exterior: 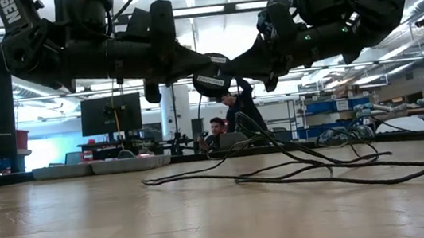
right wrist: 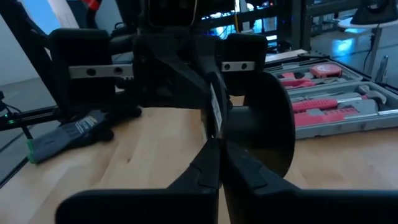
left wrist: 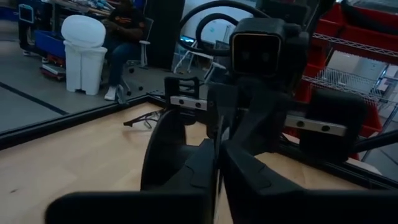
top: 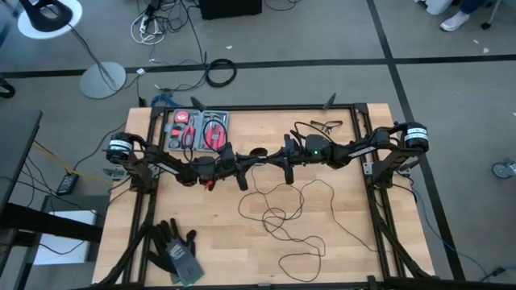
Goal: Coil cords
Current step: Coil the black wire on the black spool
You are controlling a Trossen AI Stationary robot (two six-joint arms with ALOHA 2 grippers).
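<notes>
Cord (top: 282,211) sprawls loose on table (top: 355,201) in high view; its puck (exterior: 209,78) shows there and in low view, pinched between clenched left gripper (top: 246,158) and clenched right gripper (top: 274,154), grip partly hidden.

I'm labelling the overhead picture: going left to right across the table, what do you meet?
Gloves → tool case → left end effector → black puck → right end effector → loose thin black cord; both end effectors meet at the puck.
</notes>
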